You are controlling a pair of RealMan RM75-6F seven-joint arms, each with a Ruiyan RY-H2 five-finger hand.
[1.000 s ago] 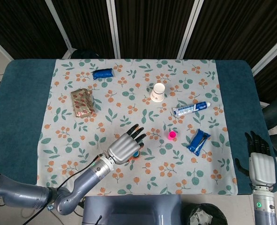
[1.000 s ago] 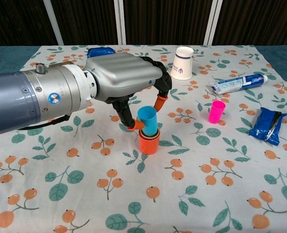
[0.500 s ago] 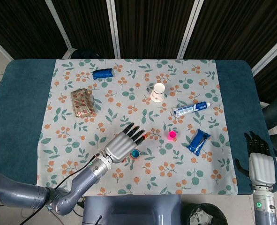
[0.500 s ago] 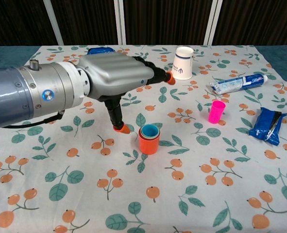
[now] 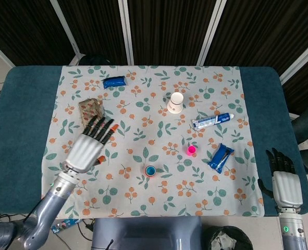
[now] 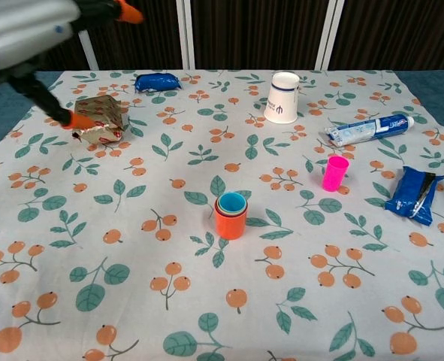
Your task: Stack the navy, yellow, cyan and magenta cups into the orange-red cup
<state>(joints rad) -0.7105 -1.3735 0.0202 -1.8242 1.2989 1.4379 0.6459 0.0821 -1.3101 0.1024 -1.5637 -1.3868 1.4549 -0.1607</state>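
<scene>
The table (image 5: 23, 114) is wide open through the middle now: the left hand (image 5: 88, 146) has pulled well away from the stack and hovers over the left part of the cloth (image 6: 131, 301), fingers spread and holding nothing. A second ago it had the cyan cup pinched above the orange-red cup (image 6: 230, 222); half a second ago it let go. So the cyan cup (image 6: 232, 202) now sits nested inside, rim just proud of the orange one, near the cloth's centre. The navy and yellow cups are presumably nested beneath; I cannot tell from here.

That leaves the magenta cup (image 6: 334, 173), standing upright and alone, to the right of the stack, with bare cloth between them.

The right hand (image 5: 286, 182) waits off the table's right edge, empty, its fingers open. The blue packet (image 6: 419, 193) and toothpaste tube (image 6: 368, 129) lie near the magenta cup, the paper cup (image 6: 282, 98) farther back.
</scene>
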